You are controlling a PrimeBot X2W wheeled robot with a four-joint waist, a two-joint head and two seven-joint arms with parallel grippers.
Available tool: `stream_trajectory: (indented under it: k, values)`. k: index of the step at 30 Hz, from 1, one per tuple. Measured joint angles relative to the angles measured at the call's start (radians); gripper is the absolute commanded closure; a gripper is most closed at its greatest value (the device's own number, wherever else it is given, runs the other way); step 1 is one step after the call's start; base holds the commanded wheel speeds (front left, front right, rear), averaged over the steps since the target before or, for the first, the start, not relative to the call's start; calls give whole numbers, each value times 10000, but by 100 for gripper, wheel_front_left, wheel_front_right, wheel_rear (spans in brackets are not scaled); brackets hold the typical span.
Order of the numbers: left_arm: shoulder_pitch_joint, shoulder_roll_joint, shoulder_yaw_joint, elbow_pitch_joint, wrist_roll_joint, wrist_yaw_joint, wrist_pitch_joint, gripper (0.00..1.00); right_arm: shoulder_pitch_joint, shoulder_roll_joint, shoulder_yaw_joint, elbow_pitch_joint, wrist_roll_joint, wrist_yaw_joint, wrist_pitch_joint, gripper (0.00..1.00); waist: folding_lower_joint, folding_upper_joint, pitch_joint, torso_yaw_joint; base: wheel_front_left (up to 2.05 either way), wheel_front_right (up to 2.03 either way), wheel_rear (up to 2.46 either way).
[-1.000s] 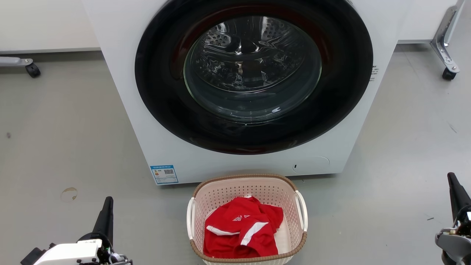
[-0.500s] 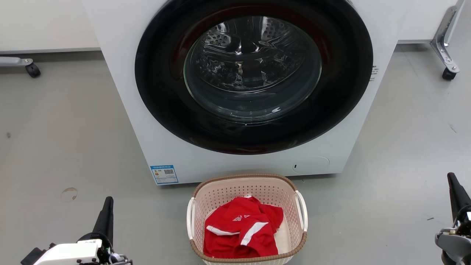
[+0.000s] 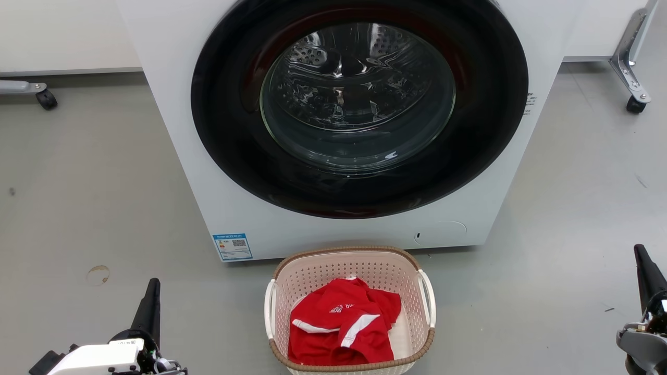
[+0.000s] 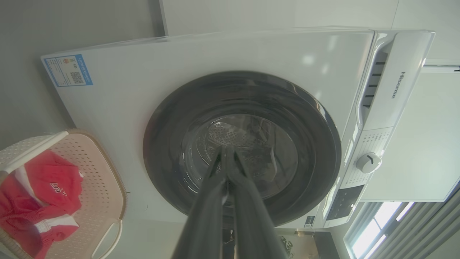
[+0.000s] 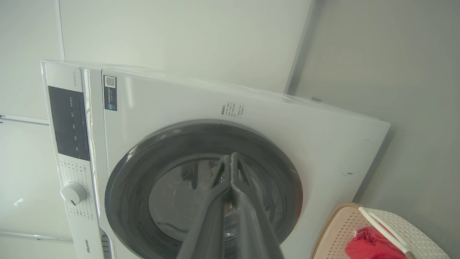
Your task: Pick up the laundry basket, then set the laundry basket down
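Head view first: the laundry basket (image 3: pixel 345 251) sits on the grey floor (image 3: pixel 78 182), right in front of the washing machine (image 3: pixel 260 229) and just below its round glass door (image 3: pixel 357 99), which is closed. A red shirt (image 3: pixel 338 328) with white stripes lies crumpled inside the basket. The left gripper (image 3: pixel 153 285) is low at the left and the right gripper (image 3: pixel 640 255) low at the far right. Both point up the picture, both are well apart from the basket, and neither touches its white side handles. A blue label (image 3: pixel 232 246) is stuck on the washer's lower left corner.

Over to the left wrist view: the left gripper (image 4: pixel 225 151) points straight at the washer door (image 4: pixel 251 144). Its jaws are pressed together with nothing between them. The basket (image 4: pixel 107 187) shows at the lower left with the red shirt (image 4: pixel 46 180) in it, and the control knob (image 4: pixel 368 162) is off to the right.

Now the right wrist view: the right gripper (image 5: pixel 230 158) is aimed at the door (image 5: pixel 179 187) too, jaws tight together and empty. The basket (image 5: pixel 334 230) shows in the bottom right corner, and a bit of the red shirt (image 5: pixel 370 246) is visible. The knob (image 5: pixel 73 193) sits at the left.
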Motion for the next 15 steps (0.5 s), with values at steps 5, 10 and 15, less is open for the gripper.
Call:
stream_trajectory:
  k: [5, 10, 15]
  values:
    - [0, -8, 4, 0, 0, 0, 0, 100, 0, 0, -6, 0, 0, 0, 0, 100, 0, 0, 0, 0, 0, 0, 0]
    - [0, -13, 8, 0, 0, 0, 0, 100, 0, 0, -10, 0, 0, 0, 2, 100, 0, 0, 0, 0, 0, 0, 0]
    - [0, -13, 10, 0, 0, 0, 0, 100, 0, 2, -15, 0, 0, 0, 2, 100, 0, 0, 0, 0, 0, 0, 0]
